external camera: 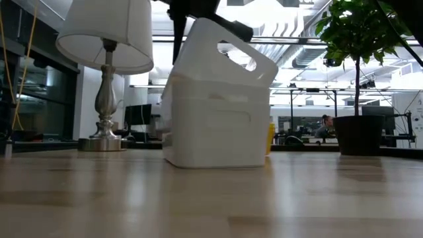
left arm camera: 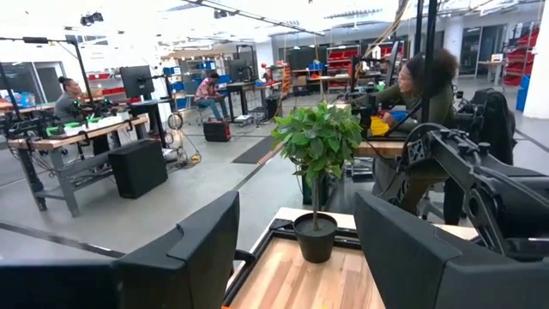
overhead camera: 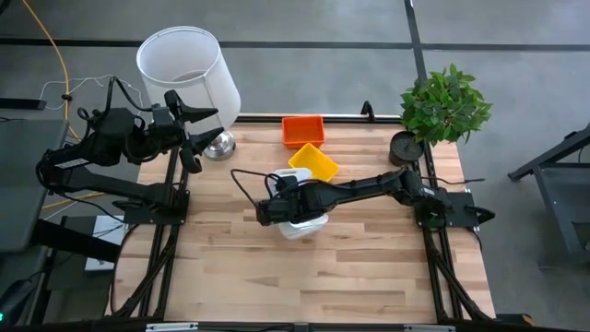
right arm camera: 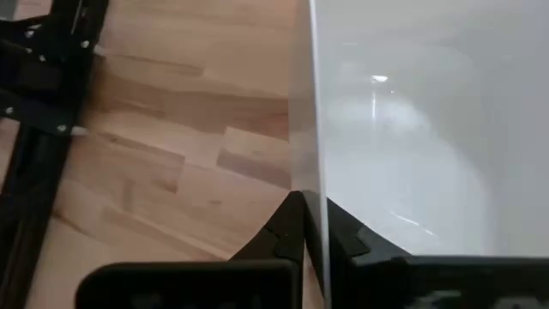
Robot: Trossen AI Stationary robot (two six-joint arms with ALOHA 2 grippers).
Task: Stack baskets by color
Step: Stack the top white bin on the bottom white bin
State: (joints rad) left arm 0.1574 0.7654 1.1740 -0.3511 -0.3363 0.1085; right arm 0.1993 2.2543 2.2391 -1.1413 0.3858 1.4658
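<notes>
The right gripper is clenched on the thin rim of a white basket near the middle of the table, its fingers pinching the wall from both sides; in the low view that basket is tilted on top of another white one on the wood. A yellow basket lies just beyond it, and a red basket sits at the far edge. The left gripper hangs released, fingers apart, off the table's far left corner beside the lamp, facing the plant.
</notes>
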